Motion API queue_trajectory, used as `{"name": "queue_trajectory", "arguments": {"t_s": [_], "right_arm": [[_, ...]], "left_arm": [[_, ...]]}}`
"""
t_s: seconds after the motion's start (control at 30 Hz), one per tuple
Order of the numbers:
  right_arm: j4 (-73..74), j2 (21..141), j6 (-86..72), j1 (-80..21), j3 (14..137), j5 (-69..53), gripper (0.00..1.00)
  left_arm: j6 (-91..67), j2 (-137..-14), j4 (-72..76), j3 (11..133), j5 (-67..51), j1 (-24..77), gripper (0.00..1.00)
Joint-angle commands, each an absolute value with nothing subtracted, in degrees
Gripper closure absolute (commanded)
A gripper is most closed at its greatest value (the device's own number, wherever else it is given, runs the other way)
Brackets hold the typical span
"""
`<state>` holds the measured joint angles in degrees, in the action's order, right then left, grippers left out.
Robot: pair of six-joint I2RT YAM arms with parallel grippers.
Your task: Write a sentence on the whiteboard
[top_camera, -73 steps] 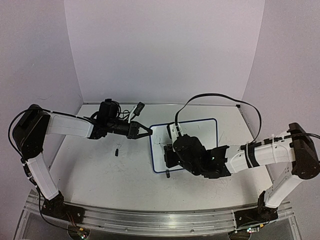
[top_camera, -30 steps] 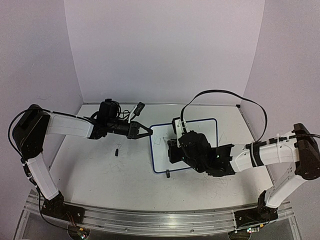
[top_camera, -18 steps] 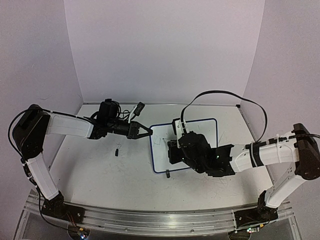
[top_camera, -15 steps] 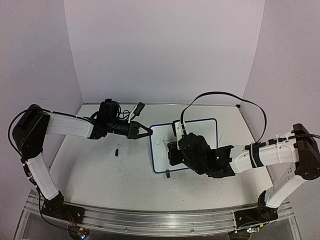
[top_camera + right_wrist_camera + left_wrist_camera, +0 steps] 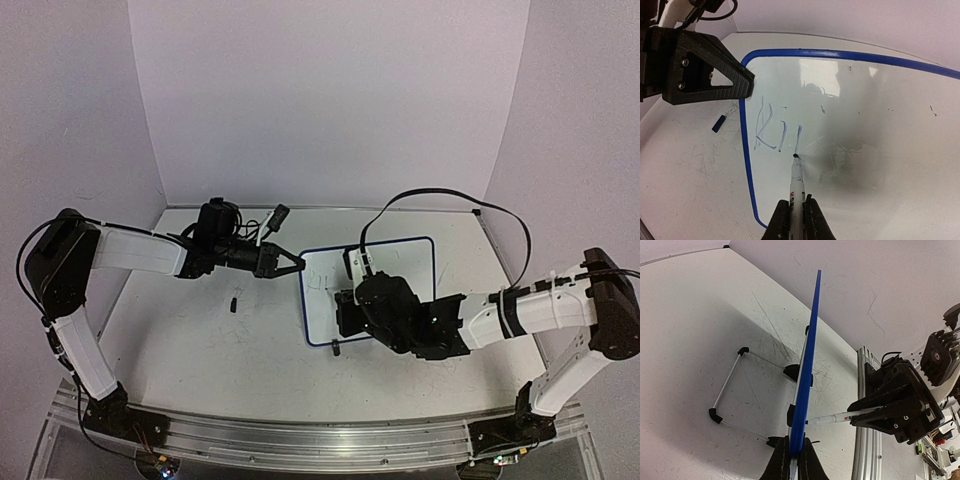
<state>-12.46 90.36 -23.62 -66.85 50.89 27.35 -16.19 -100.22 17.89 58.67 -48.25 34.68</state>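
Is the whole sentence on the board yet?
No, the whiteboard carries only a few blue strokes near its left edge.

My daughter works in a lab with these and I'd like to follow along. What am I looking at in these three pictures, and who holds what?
These are two robot arms bolted to the near edge of a table, each ending in a two-finger gripper. The wide picture comes from a fixed camera above and behind them; the other two come from cameras on each wrist, so that arm's own fingers show at the bottom. On the table sits a small whiteboard with a blue frame. The left gripper is shut on its edge, steadying it. The right gripper is shut on a marker, its tip at the board beside a few blue strokes, the start of a sentence. A small dark piece lies on the table left of the board.
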Motion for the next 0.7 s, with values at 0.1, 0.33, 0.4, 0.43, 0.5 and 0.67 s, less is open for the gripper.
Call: {"name": "queue_trajectory", "arguments": {"t_s": [0.1, 0.33, 0.4, 0.43, 0.5, 0.67], "right_arm": [[-14.73, 92.03, -21.76, -65.82, 54.62, 30.26, 1.0], [-14.89, 91.67, -20.36, -64.73, 55.36, 30.99, 1.0], [-14.94, 91.52, -20.31, -64.53, 55.37, 31.36, 1.0], [-14.94, 91.5, -20.36, -64.48, 55.37, 31.64, 1.0], [-14.94, 91.31, -20.6, -64.37, 55.24, 31.95, 1.0], [-13.95, 90.44, -22.0, -64.38, 54.26, 33.54, 1.0]], "left_arm": [[-15.82, -97.83, 18.11, 58.44, -49.71, 34.63, 1.0], [-15.73, -97.74, 18.11, 58.41, -49.65, 34.64, 1.0], [-15.73, -97.74, 18.11, 58.4, -49.66, 34.63, 1.0], [-15.73, -97.75, 18.11, 58.36, -49.62, 34.65, 1.0], [-15.73, -97.75, 18.11, 58.37, -49.65, 34.63, 1.0], [-15.73, -97.91, 18.12, 58.44, -49.71, 34.63, 1.0]]}}
